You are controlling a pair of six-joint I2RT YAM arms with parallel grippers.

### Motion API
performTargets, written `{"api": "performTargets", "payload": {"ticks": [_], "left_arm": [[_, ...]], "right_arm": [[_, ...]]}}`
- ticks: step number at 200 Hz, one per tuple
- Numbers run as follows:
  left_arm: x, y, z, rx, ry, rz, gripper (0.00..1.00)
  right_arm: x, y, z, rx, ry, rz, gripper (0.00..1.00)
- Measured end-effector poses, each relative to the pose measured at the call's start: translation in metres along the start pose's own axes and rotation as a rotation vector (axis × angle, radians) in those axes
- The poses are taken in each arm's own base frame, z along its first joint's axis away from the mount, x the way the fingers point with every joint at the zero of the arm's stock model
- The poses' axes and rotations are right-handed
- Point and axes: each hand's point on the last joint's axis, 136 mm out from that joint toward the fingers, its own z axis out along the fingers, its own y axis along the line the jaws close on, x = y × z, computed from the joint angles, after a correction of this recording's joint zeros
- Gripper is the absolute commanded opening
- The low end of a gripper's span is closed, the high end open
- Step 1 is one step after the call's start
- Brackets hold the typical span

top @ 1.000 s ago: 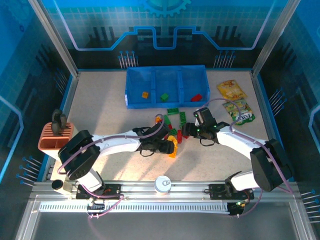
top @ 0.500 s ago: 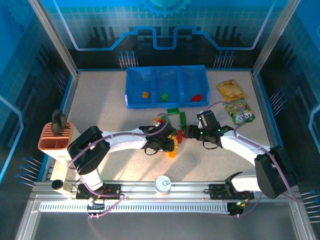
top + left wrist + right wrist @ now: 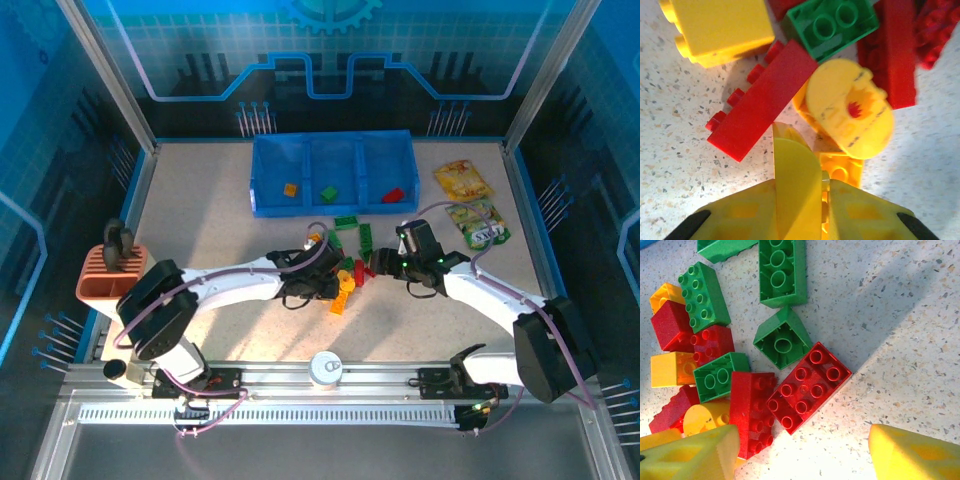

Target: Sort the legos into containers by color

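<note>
left wrist view: left end effector (image 3: 800,189) pinches a yellow lego (image 3: 792,162)

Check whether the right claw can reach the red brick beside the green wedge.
Probably yes: the open right claw sits short of that red brick, bare table on one side, though a neighbouring red brick crowds the other.

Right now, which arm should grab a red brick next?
Right. The right gripper is open, and a red brick lies just ahead of its fingers. The left gripper is shut on a yellow piece.
</note>
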Motion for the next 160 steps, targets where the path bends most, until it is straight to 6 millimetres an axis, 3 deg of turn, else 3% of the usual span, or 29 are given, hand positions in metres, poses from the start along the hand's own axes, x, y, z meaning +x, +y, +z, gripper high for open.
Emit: {"api": "performTargets", "payload": {"ticks": [39,61,113,142,160], "left_arm": [[-0.012,-0.004,-0.023,0.022,-0.049,0.016,0.18],[-0.035,0.006,-0.039,0.030,-0.103,-0.007,0.17],[-0.144,0.060,-0.080,0.010,-0.316,-0.163,0.16],[-0.212,0.087,-0.083,-0.029,-0.400,-0.208,0.18],[-0.241,0.102,-0.077,-0.056,-0.420,-0.221,0.18]], "right_arm": [[0.000,0.000,0.000,0.000,0.000,0.003,0.69],[0.000,0.000,-0.001,-0.001,-0.001,0.003,0.69],[0.002,0.004,-0.001,-0.007,0.005,-0.003,0.68],[0.013,0.019,0.003,-0.025,0.039,-0.035,0.68],[0.020,0.028,0.004,-0.039,0.053,-0.047,0.68]]}}
